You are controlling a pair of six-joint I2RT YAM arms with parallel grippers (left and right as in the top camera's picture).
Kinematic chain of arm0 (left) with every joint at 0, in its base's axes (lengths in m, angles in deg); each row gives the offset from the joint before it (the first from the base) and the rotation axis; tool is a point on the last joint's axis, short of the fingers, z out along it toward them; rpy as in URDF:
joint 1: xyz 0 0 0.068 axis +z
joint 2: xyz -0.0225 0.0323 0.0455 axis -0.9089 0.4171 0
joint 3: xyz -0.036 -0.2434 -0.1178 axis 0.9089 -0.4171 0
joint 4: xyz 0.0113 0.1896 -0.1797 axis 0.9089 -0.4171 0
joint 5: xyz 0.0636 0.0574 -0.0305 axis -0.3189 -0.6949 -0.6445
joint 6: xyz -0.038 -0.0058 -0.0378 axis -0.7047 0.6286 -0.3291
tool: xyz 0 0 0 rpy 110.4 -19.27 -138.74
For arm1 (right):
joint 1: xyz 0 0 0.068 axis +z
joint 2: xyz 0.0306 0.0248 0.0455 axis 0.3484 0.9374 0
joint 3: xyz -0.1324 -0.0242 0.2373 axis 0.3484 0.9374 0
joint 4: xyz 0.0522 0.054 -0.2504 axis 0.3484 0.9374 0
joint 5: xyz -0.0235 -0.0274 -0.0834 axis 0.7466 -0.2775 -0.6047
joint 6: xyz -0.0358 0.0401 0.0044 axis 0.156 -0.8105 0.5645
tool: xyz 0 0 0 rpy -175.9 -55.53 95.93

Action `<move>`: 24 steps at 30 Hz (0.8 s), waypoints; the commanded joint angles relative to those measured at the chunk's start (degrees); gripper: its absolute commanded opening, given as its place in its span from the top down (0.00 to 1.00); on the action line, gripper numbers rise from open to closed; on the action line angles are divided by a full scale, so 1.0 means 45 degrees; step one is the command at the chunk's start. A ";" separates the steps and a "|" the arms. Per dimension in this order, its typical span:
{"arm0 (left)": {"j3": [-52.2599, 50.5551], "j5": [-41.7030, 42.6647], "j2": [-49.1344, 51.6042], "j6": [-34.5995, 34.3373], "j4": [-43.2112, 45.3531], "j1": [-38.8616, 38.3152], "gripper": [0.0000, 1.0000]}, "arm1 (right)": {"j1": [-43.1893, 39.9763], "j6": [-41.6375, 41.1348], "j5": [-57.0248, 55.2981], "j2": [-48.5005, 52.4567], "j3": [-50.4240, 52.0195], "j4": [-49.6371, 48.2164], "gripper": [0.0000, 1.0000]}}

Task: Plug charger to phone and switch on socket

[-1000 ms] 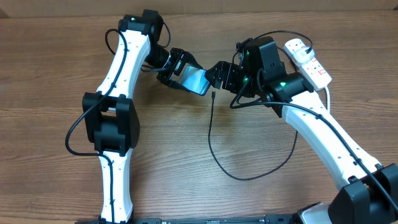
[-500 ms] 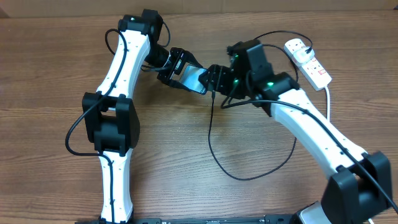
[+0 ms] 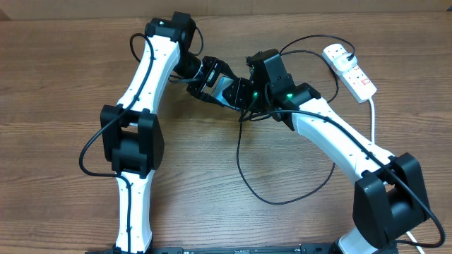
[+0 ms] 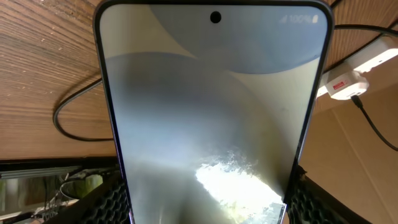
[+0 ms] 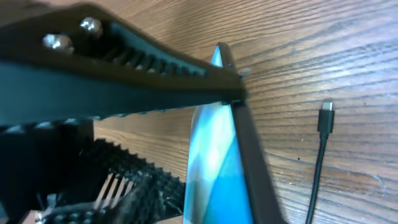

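Note:
The phone (image 3: 229,89), with its light-blue screen, is held off the table by my left gripper (image 3: 212,79), which is shut on its long edges; it fills the left wrist view (image 4: 211,112). My right gripper (image 3: 246,96) is at the phone's other end, its fingers open on either side of the phone, which shows edge-on in the right wrist view (image 5: 214,162). The charger's black cable (image 3: 239,152) loops over the table, and its connector tip (image 5: 326,115) lies loose on the wood beside the phone. The white socket (image 3: 351,69) lies at the far right.
The socket's thick white cord (image 3: 372,113) runs down the right side behind my right arm. The black cable loop spreads across the middle of the wooden table (image 3: 56,106). A cardboard wall (image 3: 318,5) stands along the far edge.
My right gripper has moved left, from beside the phone to around its end. My left arm has shifted a little right with the phone. The cable tip stays on the table.

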 commanded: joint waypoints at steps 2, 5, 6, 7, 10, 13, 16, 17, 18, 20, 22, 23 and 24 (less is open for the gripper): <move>0.0359 0.0578 0.0015 -0.0029 -0.0015 -0.0087 0.96 | 0.0019 -0.0049 -0.0219 0.0024 -0.0233 -0.0160 0.73; 0.0359 0.0578 0.0015 -0.0024 -0.0015 -0.0087 0.96 | 0.0019 -0.0044 -0.0219 0.0024 -0.0233 -0.0155 0.78; 0.0359 0.0578 0.0015 -0.0029 -0.0015 -0.0087 0.96 | 0.0019 -0.0044 -0.0219 0.0024 -0.0233 -0.0155 0.79; 0.0359 0.0578 0.0015 -0.0024 -0.0015 -0.0087 0.96 | 0.0019 -0.0044 -0.0214 0.0024 -0.0233 -0.0155 0.80; 0.0359 0.0583 0.0015 -0.0024 -0.0015 -0.0087 0.96 | 0.0019 -0.0044 -0.0214 0.0024 -0.0233 -0.0151 0.86; 0.0359 0.0583 0.0015 -0.0024 -0.0015 -0.0087 0.96 | 0.0019 -0.0049 -0.0214 0.0024 -0.0233 -0.0155 0.95; 0.0359 0.0593 0.0015 -0.0010 -0.0019 -0.0087 0.96 | 0.0019 -0.0044 -0.0214 0.0024 -0.0233 -0.0155 0.96; 0.0359 0.0597 0.0015 0.0044 -0.0015 -0.0087 0.96 | 0.0015 -0.0044 -0.0214 0.0024 -0.0233 -0.0155 0.96; 0.0359 0.0597 0.0015 0.0073 -0.0019 -0.0087 0.96 | 0.0015 -0.0044 -0.0219 0.0024 -0.0233 -0.0160 0.96; 0.0359 0.0607 0.0015 0.0311 -0.0015 -0.0087 0.96 | 0.0010 -0.0044 -0.0219 0.0024 -0.0233 -0.0199 0.96; 0.0359 0.0607 0.0010 0.0743 -0.0019 -0.0083 0.96 | -0.0136 -0.0044 -0.0238 0.0019 -0.0248 -0.0209 0.96; 0.0359 0.0607 0.0015 0.1078 -0.0015 -0.0068 0.96 | -0.0233 -0.0044 -0.0262 0.0015 -0.0248 -0.0204 0.96; 0.0359 0.0602 0.0015 0.1375 -0.0015 -0.0053 0.96 | -0.0359 -0.0039 -0.0262 0.0010 -0.0253 -0.0204 0.96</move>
